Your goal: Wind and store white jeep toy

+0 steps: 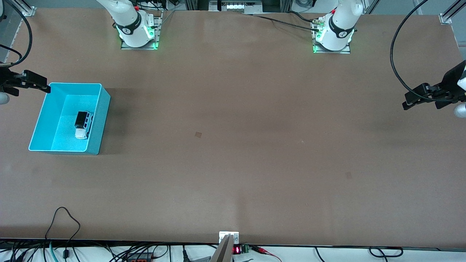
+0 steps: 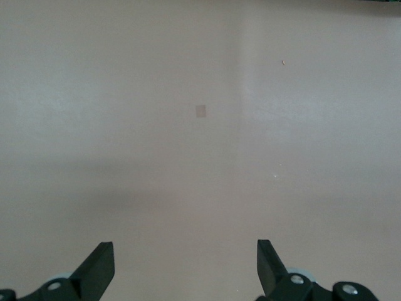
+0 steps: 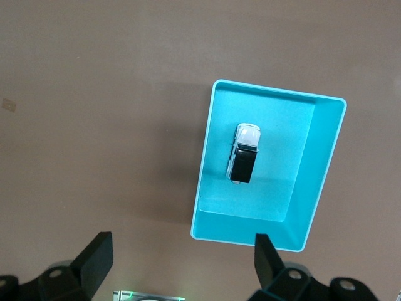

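Already inside the turquoise bin [image 1: 99, 120], the white jeep toy [image 1: 83, 125] rests on the bin's floor, its long axis running roughly along the bin's longer walls. Its white hood end points toward the front camera; its black roof end points toward the robots' bases. The bin sits at the right arm's end of the brown table [image 1: 233, 145].

Both arms wait at the table's ends. The right gripper [image 1: 45, 87] hangs over the bin's corner nearest the bases, fingers spread wide with nothing between them; its wrist view looks straight down on bin and jeep [image 3: 244, 153]. The left gripper [image 1: 407, 103] hovers over bare tabletop at the left arm's end, fingers likewise spread and holding nothing.

A small dull square patch [image 1: 198, 134] marks the table's middle. Cables [image 1: 62, 225] trail over the table edge nearest the camera.
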`<state>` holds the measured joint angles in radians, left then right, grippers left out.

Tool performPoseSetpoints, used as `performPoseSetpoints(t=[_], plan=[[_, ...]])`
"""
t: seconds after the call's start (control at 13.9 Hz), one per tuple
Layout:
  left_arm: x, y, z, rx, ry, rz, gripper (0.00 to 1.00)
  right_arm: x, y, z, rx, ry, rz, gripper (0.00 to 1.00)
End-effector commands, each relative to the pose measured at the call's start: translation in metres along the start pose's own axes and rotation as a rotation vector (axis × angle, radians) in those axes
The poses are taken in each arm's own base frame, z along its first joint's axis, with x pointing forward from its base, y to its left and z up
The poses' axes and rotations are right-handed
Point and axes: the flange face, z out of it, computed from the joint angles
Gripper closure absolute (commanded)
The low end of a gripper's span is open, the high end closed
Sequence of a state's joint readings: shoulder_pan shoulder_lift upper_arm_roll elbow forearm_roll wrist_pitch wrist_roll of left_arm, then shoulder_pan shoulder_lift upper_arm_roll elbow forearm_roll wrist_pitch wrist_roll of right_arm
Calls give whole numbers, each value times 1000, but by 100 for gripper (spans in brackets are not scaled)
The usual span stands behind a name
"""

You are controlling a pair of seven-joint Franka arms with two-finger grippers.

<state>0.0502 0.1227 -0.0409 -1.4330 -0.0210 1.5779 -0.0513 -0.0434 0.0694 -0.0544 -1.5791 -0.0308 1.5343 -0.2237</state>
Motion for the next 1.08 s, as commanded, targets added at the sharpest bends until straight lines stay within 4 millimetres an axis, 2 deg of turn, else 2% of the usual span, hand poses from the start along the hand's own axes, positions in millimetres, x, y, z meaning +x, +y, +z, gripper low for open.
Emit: performPoseSetpoints(t=[0.0, 0.36, 0.65, 1.01], plan=[[-8, -2, -4, -15, -3, 15, 0, -4, -6, -5, -14, -8, -15, 0], [-8, -2, -5, -13, -1, 15, 0, -4, -8, -5, -16, -12, -12, 0], [-8, -4, -5, -13, 1, 12, 0, 0, -34, -6, -23, -15, 10, 0], [-8, -4, -5, -15, 1, 12, 0, -4, -31, -5, -22, -11, 2, 0]])
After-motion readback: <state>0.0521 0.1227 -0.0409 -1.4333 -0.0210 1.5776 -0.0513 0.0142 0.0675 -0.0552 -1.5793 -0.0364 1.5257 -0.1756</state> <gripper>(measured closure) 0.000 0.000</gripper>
